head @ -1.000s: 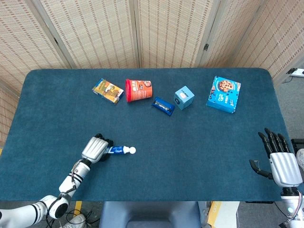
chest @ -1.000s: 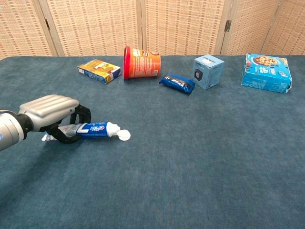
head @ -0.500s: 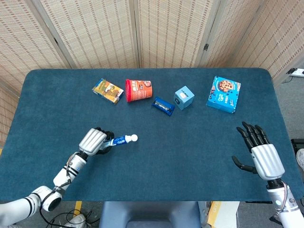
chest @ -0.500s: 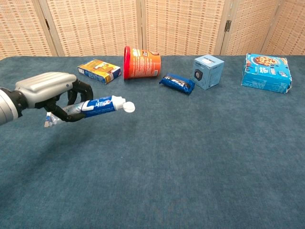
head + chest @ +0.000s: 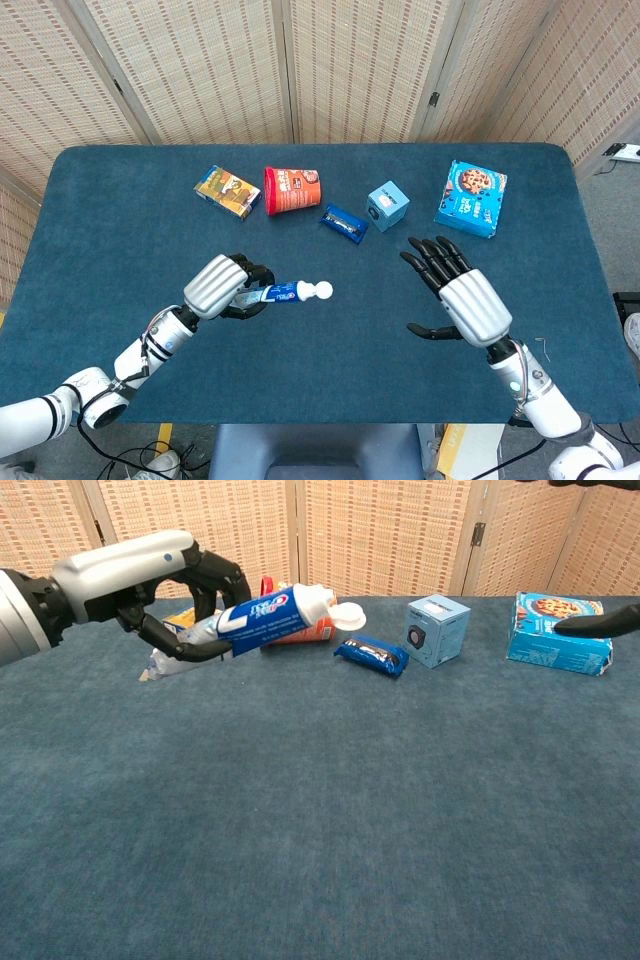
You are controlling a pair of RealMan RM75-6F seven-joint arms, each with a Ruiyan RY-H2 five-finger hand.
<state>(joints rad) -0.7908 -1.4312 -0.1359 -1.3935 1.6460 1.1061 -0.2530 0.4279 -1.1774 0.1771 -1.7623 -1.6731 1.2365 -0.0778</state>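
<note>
My left hand point(image 5: 222, 284) grips the toothpaste tube point(image 5: 290, 292) above the table point(image 5: 120, 200), cap toward my right hand point(image 5: 462, 300), fingers spread, empty. Risk: the one-ended grip may let the tube droop or slip.

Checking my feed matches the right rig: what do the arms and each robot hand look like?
Each robot hand, left and right, has a ribbed silver-grey back shell and black fingers. The wrists are slim, white and silver with dark rings and thin cables, on white forearms.

Left hand point(image 5: 222, 286) and right hand point(image 5: 468, 302): silver-grey shell backs, black fingers; white jointed forearms with exposed thin cables at wrists.
</note>
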